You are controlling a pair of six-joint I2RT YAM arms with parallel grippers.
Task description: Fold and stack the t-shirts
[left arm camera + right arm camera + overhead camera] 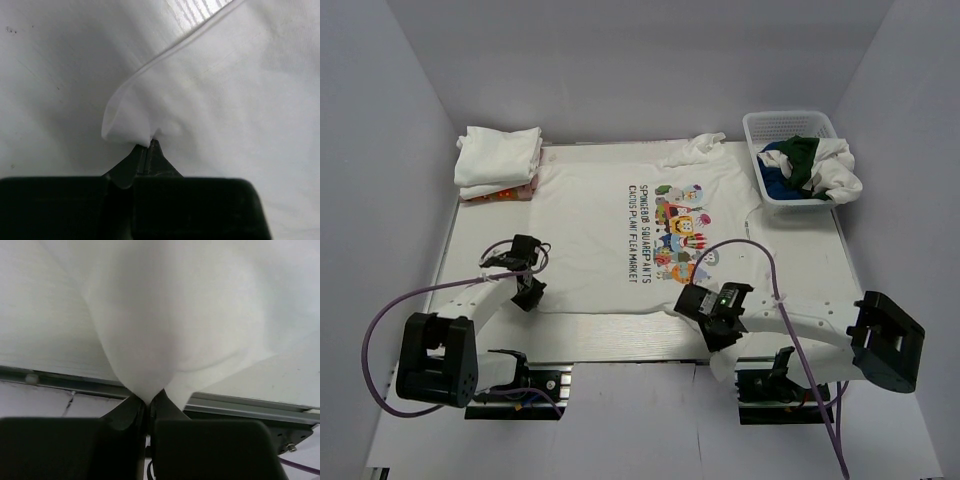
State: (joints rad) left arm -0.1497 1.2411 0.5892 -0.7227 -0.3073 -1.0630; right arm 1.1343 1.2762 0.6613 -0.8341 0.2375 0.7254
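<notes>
Printed t-shirt: left claw clamped on the near corner of its hem, right claw on its near sleeve.

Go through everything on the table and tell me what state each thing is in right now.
printed t-shirt: spread flat, print up, near edge pinched at both ends.
left gripper: shut on the shirt's near left corner.
right gripper: shut on a fold of the same shirt.
folded shirts: stacked at the far left corner.
basket: upright, holding crumpled, unfolded shirts.

Bright, even, soft light; wrist close-ups slightly blurred.
</notes>
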